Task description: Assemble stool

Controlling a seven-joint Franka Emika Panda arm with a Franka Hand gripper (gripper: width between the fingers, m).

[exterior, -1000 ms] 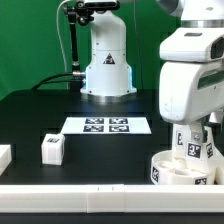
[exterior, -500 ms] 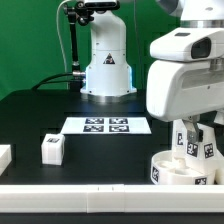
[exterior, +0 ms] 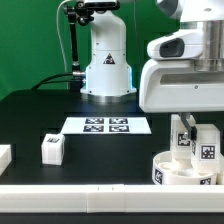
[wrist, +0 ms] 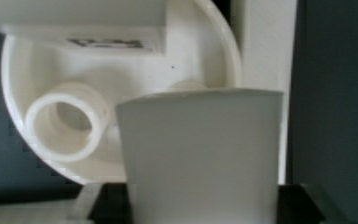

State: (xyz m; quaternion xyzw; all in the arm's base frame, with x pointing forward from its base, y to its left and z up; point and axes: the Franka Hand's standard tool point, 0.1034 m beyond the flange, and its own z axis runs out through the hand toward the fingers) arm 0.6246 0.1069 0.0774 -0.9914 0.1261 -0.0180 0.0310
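Observation:
The round white seat disc [exterior: 176,171] lies at the front of the table on the exterior view's right. My gripper [exterior: 196,146] hangs just above it, shut on a white tagged leg block [exterior: 184,138] that stands upright over the disc. In the wrist view the leg block [wrist: 201,140] fills the space between my dark fingers [wrist: 105,203], with the seat disc [wrist: 114,75] and its round socket [wrist: 60,124] behind it. My gripper [wrist: 202,207] sits at the edge of that view. Whether the leg touches the disc is hidden. A second leg block [exterior: 51,148] stands loose on the exterior view's left.
The marker board [exterior: 105,125] lies in the middle of the table in front of the robot base [exterior: 107,66]. Another white part [exterior: 4,157] shows at the exterior view's left edge. A plain white bar [exterior: 90,201] runs along the front edge.
My hand has turned a good way in place while still gripping the leg block over the seat disc. The seat disc has turned and shifted slightly; the parts away from it have not moved.

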